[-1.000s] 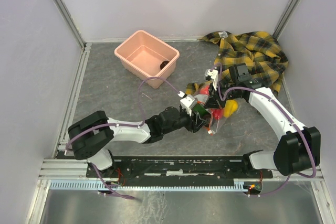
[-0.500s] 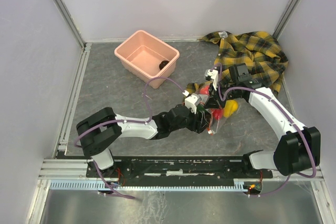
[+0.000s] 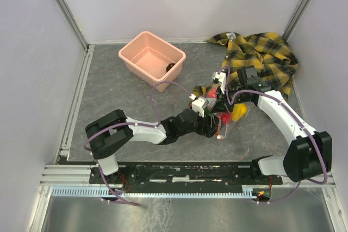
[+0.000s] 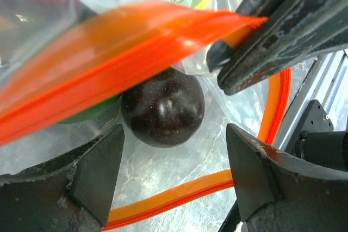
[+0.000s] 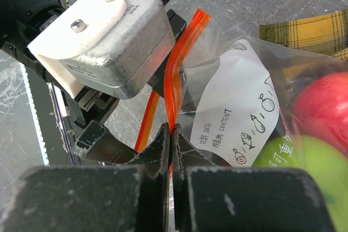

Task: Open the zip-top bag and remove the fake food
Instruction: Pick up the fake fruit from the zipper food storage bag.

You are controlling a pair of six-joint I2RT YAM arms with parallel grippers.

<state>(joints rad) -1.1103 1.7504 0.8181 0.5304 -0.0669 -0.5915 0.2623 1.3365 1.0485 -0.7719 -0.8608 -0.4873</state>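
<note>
The zip-top bag (image 3: pixel 222 117) lies on the table (image 3: pixel 119 101), right of its middle, between both arms, with fake food (image 5: pixel 321 112) inside. One lip of its orange zip strip (image 5: pixel 175 80) is pinched by the right gripper (image 5: pixel 171 137), fingers pressed together. The left gripper (image 4: pixel 174 158) is spread at the mouth, a dark brown fruit (image 4: pixel 163 107) just ahead. The lip should be held taut — and the spread fingers advanced past the fruit's widest part — before being closed gently, lest the glossy ball be squirted away.

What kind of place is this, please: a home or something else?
Probably a robot test cell, not a home: plain white walls enclose a grey table, two arms are bolted to a rail, and the props are a tub and a shirt.
</note>
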